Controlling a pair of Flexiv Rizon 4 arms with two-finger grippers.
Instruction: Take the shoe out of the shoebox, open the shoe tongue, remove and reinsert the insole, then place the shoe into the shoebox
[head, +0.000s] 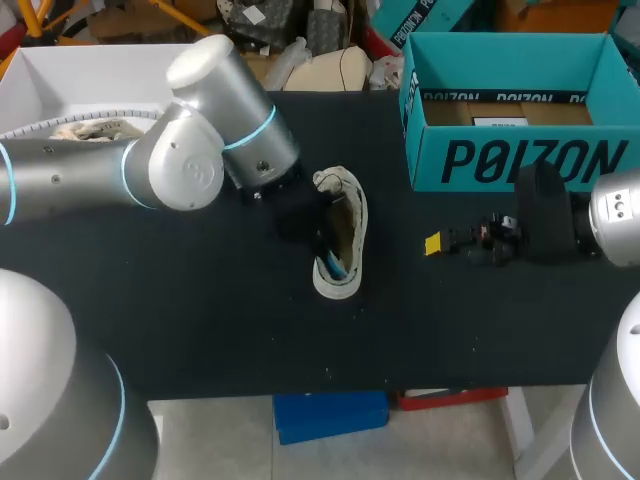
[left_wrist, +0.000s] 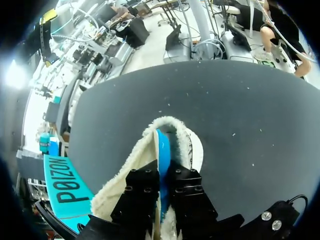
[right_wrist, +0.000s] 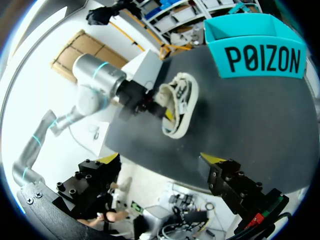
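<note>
A cream shoe (head: 352, 222) with fleecy lining lies on the black table (head: 200, 300), just left of the middle. A blue insole (head: 334, 265) shows inside it. My left gripper (head: 322, 243) reaches into the shoe's opening. In the left wrist view its black fingers (left_wrist: 141, 192) are pressed together on the blue insole (left_wrist: 163, 147), with the fleece of the shoe (left_wrist: 145, 150) on either side. My right gripper (head: 445, 243) hovers open to the right of the shoe, holding nothing. From the right wrist view its yellow tips stand far apart (right_wrist: 160, 160), and the shoe (right_wrist: 179, 102) lies well ahead.
The teal shoebox (head: 520, 160) stands open at the back right, also seen as a teal shoebox (right_wrist: 262, 55) ahead of my right gripper. A white box (head: 60, 80) with paper stuffing sits at the back left. Bare table lies in front of the shoe.
</note>
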